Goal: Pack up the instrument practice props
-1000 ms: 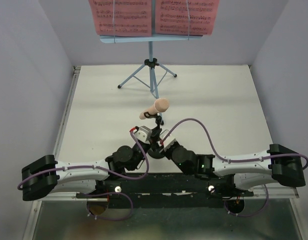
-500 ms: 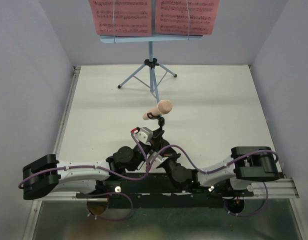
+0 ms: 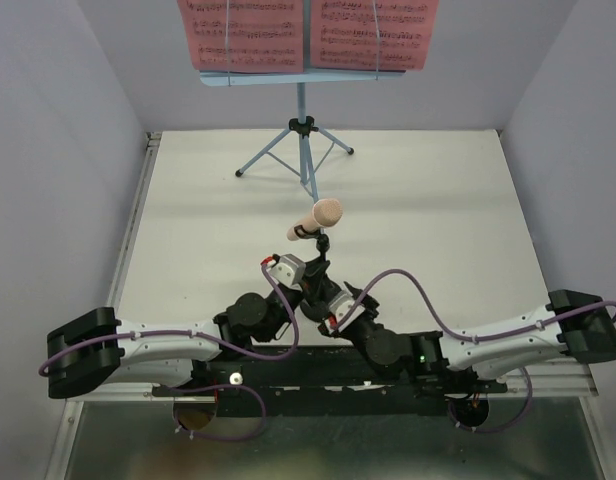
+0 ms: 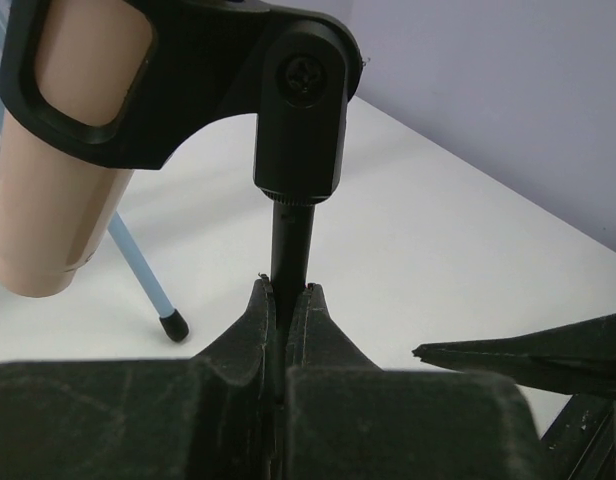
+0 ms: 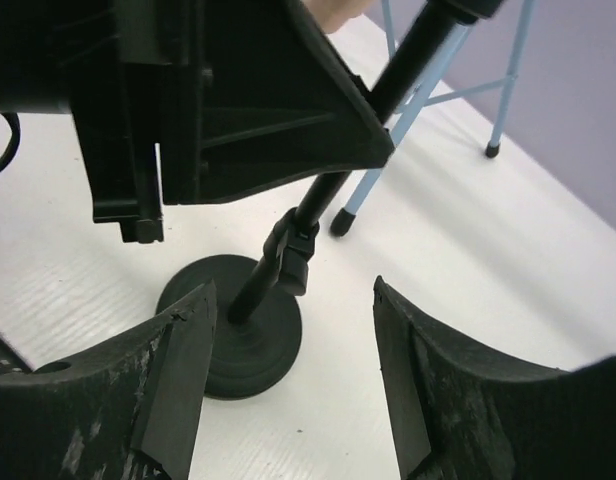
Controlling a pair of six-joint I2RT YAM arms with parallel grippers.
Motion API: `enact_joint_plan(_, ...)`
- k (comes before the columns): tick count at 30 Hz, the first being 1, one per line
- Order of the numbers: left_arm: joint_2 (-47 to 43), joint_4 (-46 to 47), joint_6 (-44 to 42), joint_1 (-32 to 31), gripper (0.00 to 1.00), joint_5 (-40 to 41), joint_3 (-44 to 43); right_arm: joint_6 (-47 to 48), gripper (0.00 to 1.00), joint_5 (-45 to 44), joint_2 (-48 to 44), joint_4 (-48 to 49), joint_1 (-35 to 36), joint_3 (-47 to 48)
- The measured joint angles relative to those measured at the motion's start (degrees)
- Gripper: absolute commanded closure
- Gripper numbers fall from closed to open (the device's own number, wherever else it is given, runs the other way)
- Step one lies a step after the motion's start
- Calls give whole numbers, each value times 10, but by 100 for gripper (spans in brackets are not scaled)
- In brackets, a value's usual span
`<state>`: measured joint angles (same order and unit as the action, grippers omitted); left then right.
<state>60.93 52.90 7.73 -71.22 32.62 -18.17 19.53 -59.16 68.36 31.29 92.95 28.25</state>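
Note:
The beige-pink microphone [image 3: 316, 218] [image 4: 63, 170] sits in the clip of the short black mic stand [image 3: 321, 243]. My left gripper [image 3: 306, 272] [image 4: 286, 295] is shut on the stand's thin pole [image 4: 291, 240], just below the clip joint. My right gripper [image 3: 323, 300] [image 5: 291, 290] is open, its fingers on either side of the pole, well above the round base [image 5: 243, 345] and not touching it. At the back, the light-blue music stand [image 3: 302, 120] carries two pink sheet-music pages [image 3: 240, 35] [image 3: 373, 33].
The music stand's tripod legs reach toward the mic stand, with a capped foot [image 5: 340, 222] close behind the base and another [image 5: 493, 150] farther right. Pale lavender walls [image 3: 68, 150] close in the white table on three sides. My left gripper's body [image 5: 238, 100] hangs over the base.
My right arm pulled back toward its base, then returned to the mic stand, and its jaws went from shut to open. The left gripper kept its hold on the pole.

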Motion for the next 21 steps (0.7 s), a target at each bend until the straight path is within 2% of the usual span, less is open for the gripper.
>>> enact_joint_plan(5,14,19,1,0,100,0,1,-173,26,17,-94,-104,0,-8)
enact_joint_plan(11,37,54,4,-9,100,9,6,-393,23,52,-215,-173,-25,-83)
enact_joint_plan(16,55,85,2,-26,100,37,9,-520,23,156,-325,-201,-141,-124)
enact_joint_plan(21,61,100,-4,-39,100,57,10,-606,23,297,-307,-188,-223,-123)
